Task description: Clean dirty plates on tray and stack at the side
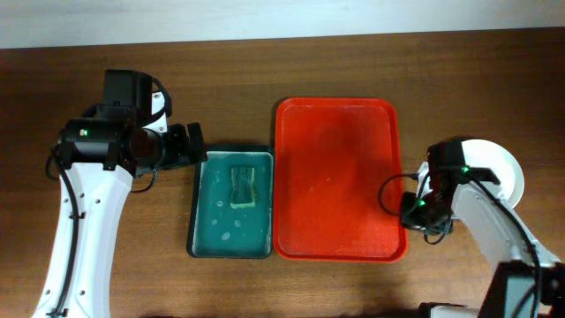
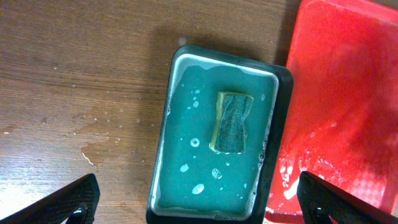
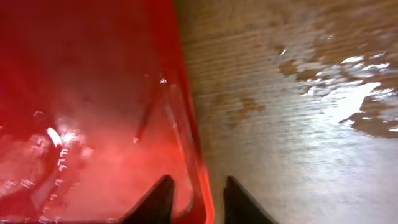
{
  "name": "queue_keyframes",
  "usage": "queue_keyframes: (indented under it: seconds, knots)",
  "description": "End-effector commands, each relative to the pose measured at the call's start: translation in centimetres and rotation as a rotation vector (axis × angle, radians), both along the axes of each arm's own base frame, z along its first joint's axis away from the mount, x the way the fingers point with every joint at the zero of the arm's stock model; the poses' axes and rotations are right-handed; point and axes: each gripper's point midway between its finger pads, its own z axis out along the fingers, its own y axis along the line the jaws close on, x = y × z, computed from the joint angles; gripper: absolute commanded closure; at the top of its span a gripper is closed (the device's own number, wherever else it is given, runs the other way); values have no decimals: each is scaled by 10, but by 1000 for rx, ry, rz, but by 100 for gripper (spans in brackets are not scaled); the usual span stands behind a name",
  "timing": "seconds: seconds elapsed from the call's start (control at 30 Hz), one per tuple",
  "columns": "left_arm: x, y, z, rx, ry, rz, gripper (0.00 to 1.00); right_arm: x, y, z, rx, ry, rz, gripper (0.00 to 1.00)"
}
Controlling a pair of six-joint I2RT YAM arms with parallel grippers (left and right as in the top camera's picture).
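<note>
The red tray (image 1: 335, 177) lies mid-table with no plates on it, only a wet film; it also shows in the left wrist view (image 2: 348, 93) and the right wrist view (image 3: 93, 93). A white plate stack (image 1: 510, 168) sits on the table right of the tray, partly hidden by my right arm; I cannot tell how many plates it holds. My right gripper (image 1: 413, 212) (image 3: 198, 183) straddles the tray's right rim, one finger inside and one outside, closed narrowly on it. My left gripper (image 1: 196, 146) (image 2: 199, 183) is open and empty above the teal basin.
A dark teal basin (image 1: 199, 240) (image 2: 283, 124) with soapy water stands left of the tray, touching it. A yellow-green sponge (image 1: 243, 185) (image 2: 233, 122) lies in it. Water puddles (image 3: 348, 106) wet the wooden table right of the tray.
</note>
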Motion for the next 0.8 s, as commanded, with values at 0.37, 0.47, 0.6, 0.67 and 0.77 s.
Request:
queue_keyframes:
  seconds: [0.37,0.47,0.6,0.67,0.77]
  knots:
    - [0,0,6,-8,-19,-1,1,-3,-24,-20,-148,-7,-29,96]
    - [0,0,6,-8,-19,-1,1,1,-39,-19,-237,-22,-32,96]
    - [0,0,6,-8,-19,-1,1,2,-41,-19,-249,-24,-21,96]
    - [0,0,6,-8,-19,-1,0,2,-38,-19,-228,-25,-20,90]
    - [0,0,6,-8,-19,-1,0,6,-10,-18,-68,-47,66,76]
